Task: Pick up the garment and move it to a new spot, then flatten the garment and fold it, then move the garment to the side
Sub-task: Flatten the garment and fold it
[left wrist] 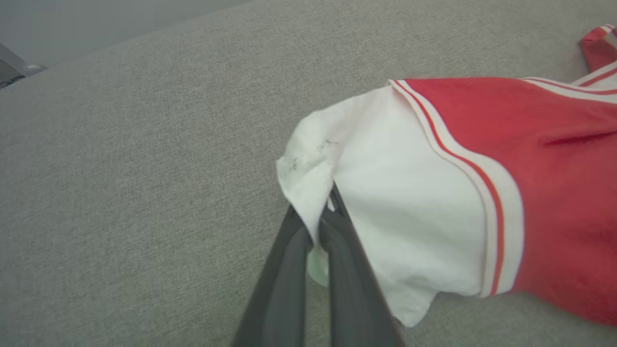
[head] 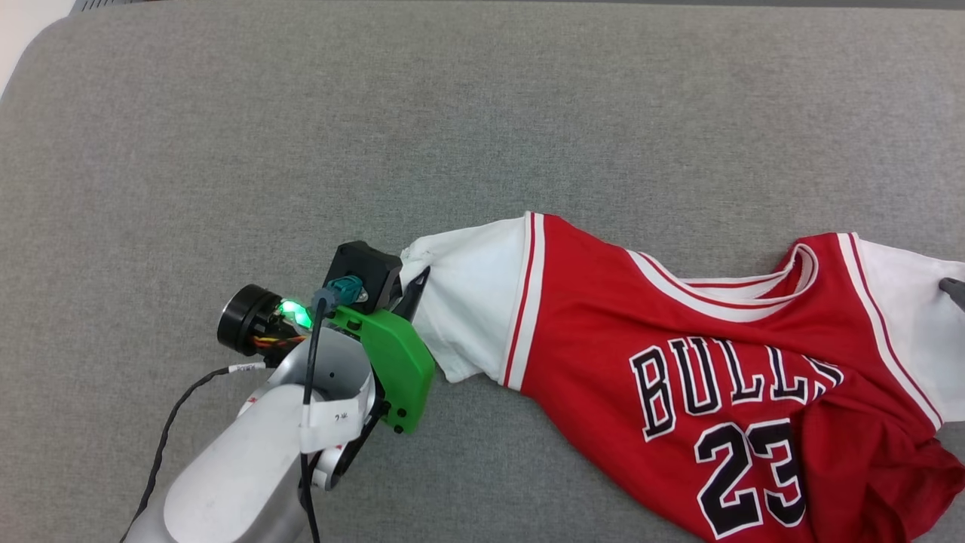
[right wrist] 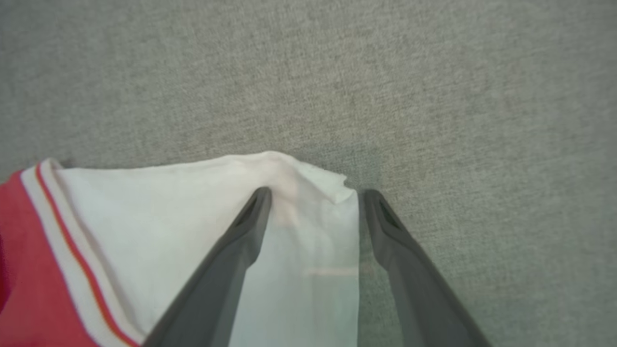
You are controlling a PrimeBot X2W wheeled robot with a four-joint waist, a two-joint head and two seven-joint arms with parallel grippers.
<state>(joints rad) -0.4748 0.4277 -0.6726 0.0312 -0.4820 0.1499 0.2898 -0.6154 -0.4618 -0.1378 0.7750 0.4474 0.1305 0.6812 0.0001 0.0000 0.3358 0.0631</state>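
Observation:
The garment (head: 678, 354) is a red jersey with white sleeves and black "BULLS 23" lettering. It lies crumpled across the right half of the grey surface, chest up. My left gripper (head: 415, 290) is shut on the edge of the left white sleeve (left wrist: 409, 202), and in the left wrist view its gripper (left wrist: 322, 214) pinches a fold of that cloth. My right gripper (right wrist: 318, 195) stands open over the other white sleeve (right wrist: 193, 207), one finger on the cloth and one just off its edge. One of its fingertips (head: 954, 289) shows at the head view's right edge.
A grey fabric surface (head: 301, 113) carries everything, with wide bare room to the left and behind the jersey. Its rounded far-left corner (head: 30, 45) meets a pale floor. A black cable (head: 173, 422) hangs beside my left forearm.

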